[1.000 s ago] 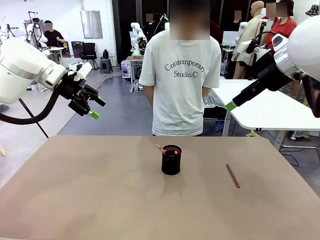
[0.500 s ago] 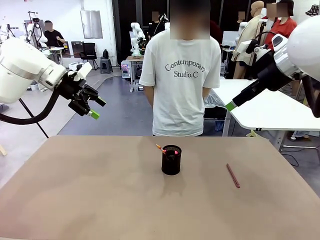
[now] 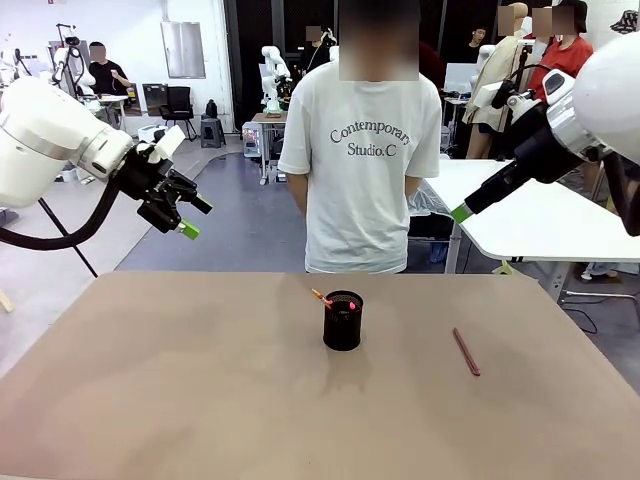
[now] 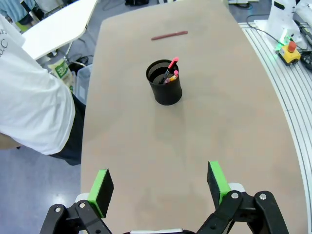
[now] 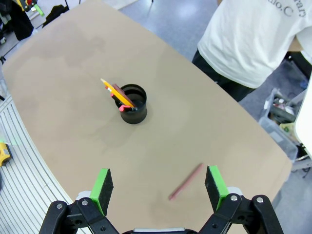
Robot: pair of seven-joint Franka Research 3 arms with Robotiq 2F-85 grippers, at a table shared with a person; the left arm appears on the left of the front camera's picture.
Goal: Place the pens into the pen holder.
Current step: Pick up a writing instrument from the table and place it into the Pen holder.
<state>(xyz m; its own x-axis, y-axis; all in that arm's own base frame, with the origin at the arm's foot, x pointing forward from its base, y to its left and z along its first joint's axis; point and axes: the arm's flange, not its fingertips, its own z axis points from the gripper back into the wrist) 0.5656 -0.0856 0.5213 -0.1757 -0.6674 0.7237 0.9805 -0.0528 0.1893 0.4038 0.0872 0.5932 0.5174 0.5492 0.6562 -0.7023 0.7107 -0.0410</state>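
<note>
The black mesh pen holder (image 3: pixel 342 320) stands mid-table with several pens in it, among them a yellow-orange one (image 5: pixel 116 92) leaning out over the rim and a dark one with a red tip (image 4: pixel 172 64). A reddish-pink pen (image 3: pixel 466 352) lies flat on the table to the holder's right, also seen in the right wrist view (image 5: pixel 185 182) and the left wrist view (image 4: pixel 169 35). My left gripper (image 3: pixel 192 217) hangs open high above the table's left side. My right gripper (image 3: pixel 461 212) is raised high at the right, open and empty.
A person in a white T-shirt (image 3: pixel 360 150) stands at the far edge of the brown table (image 3: pixel 200 400), hands behind the back. A white table (image 3: pixel 540 220) stands behind at the right.
</note>
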